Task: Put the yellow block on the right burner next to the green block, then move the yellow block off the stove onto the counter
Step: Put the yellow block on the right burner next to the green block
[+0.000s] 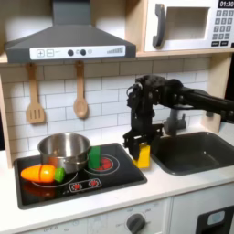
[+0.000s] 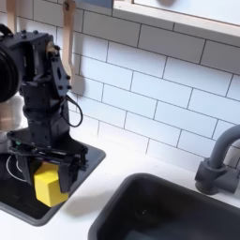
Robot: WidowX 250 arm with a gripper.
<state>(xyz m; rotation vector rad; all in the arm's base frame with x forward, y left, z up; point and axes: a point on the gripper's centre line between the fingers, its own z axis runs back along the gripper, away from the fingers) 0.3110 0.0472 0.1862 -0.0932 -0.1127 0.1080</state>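
So the gripper [image 1: 143, 155] is clamping the yellow block [image 1: 143, 156] between its fingers and carrying it just above the right edge of the stove [image 1: 82, 187], which looks to me like the first step in progress: getting the block onto the right burner. In the second exterior view the yellow block [image 2: 50, 185] is hanging over the corner of the black cooktop, not resting on it as far as I can tell.

The green block [image 1: 94, 156] is sitting on that burner, off to the gripper's side toward the first exterior view's left, a little apart from it. Next move, I'd guess, is sliding over a bit more and lowering so the yellow one lands beside the green, not on top.

Both blocks are looking like plain matte chunky shapes, easy to pinch (the stove is glossy black, so maybe a bit slippery). The counter [image 1: 196, 187] is smooth white, and the steel pot [image 1: 64, 150] is shiny and round.
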